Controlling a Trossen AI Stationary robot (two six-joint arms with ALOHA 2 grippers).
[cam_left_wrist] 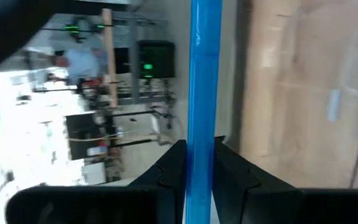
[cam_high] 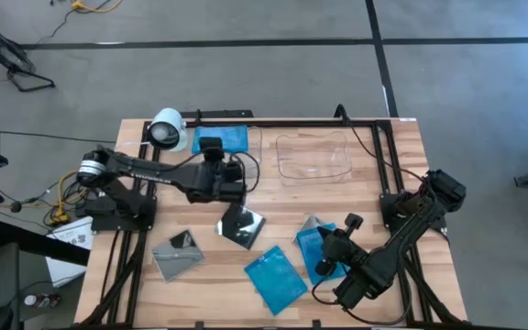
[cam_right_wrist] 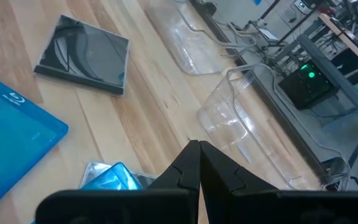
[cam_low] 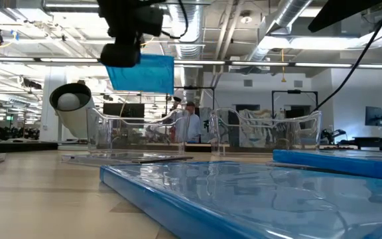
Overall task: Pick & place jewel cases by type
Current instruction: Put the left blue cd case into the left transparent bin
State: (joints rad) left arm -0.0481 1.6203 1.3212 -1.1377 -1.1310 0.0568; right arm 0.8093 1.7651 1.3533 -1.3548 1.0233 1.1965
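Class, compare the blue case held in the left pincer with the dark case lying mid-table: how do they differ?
The blue case is blue and see-through; the dark case is dark and shiny. The blue case hangs lifted, clamped in the left pincer; the dark case lies flat on the table. Both are thin cases.

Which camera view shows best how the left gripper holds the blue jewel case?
The left wrist view: the blue jewel case stands edge-on between the left gripper fingers. The low view shows it hanging above the table; the high view shows it over the left tray; the right wrist view misses it.
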